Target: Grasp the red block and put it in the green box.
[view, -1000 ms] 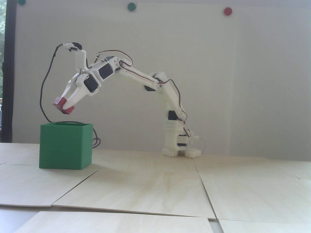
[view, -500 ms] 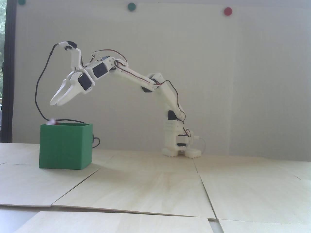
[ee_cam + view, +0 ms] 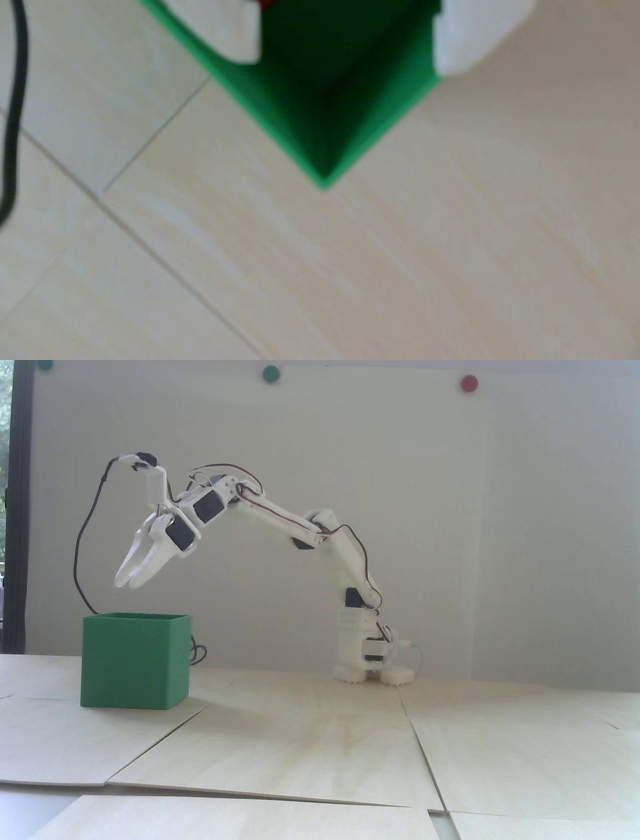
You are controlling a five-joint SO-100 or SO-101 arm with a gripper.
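The green box (image 3: 135, 665) stands open-topped on the wooden table at the left of the fixed view. My white gripper (image 3: 129, 582) hangs just above its opening, pointing down, with its jaws only slightly apart and nothing between them. In the wrist view the gripper (image 3: 346, 64) is slightly open over the box (image 3: 277, 114), whose inside is dark. A small patch of the red block (image 3: 266, 3) shows at the top edge, in the box's dark interior beside the left finger (image 3: 228, 34). The block is hidden in the fixed view.
A black cable (image 3: 80, 560) loops from the wrist camera down behind the box and shows at the wrist view's left edge (image 3: 14, 104). The arm's base (image 3: 370, 660) stands at centre right. The table is pale plywood sheets with seams.
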